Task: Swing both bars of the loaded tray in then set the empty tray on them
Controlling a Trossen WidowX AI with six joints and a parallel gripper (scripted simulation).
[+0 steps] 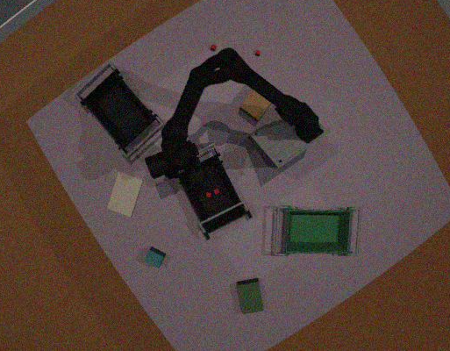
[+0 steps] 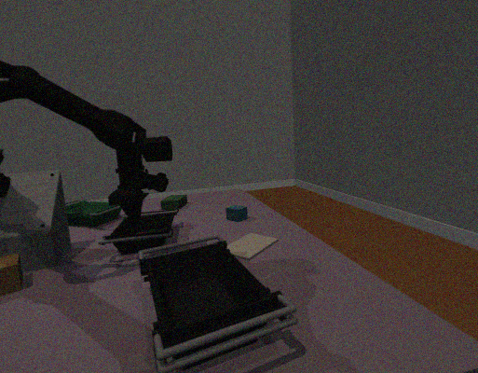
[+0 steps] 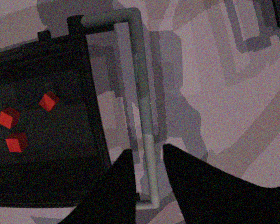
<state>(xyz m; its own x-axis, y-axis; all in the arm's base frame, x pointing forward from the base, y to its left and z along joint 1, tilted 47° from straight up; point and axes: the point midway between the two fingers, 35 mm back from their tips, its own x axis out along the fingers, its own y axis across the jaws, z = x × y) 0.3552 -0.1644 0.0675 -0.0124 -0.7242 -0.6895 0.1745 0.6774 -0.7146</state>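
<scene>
The loaded black tray (image 1: 218, 173) (image 2: 150, 227) (image 3: 55, 150) stands mid-table. Three small red blocks show inside in the wrist view, one of them the block (image 3: 49, 102). One wire bar (image 1: 223, 213) lies across its top near the lower-right end in the top view. The other bar (image 3: 146, 110) is swung out beyond the opposite end. My gripper (image 3: 148, 153) (image 2: 133, 215) is partly open, its tips on either side of this outer bar, gaps visible on both sides. An empty black tray (image 1: 117, 107) (image 2: 199, 291) stands apart, bars out over its ends.
A green tray (image 1: 315, 227) (image 2: 89, 211) with wire bars stands right. Around are an orange block (image 1: 254, 104), pale flat slab (image 1: 125, 195), teal block (image 1: 154, 257), green block (image 1: 250, 297) and grey wedge-shaped body (image 1: 280, 148). Three red blocks (image 1: 213, 46) (image 1: 258, 53) lie on the table.
</scene>
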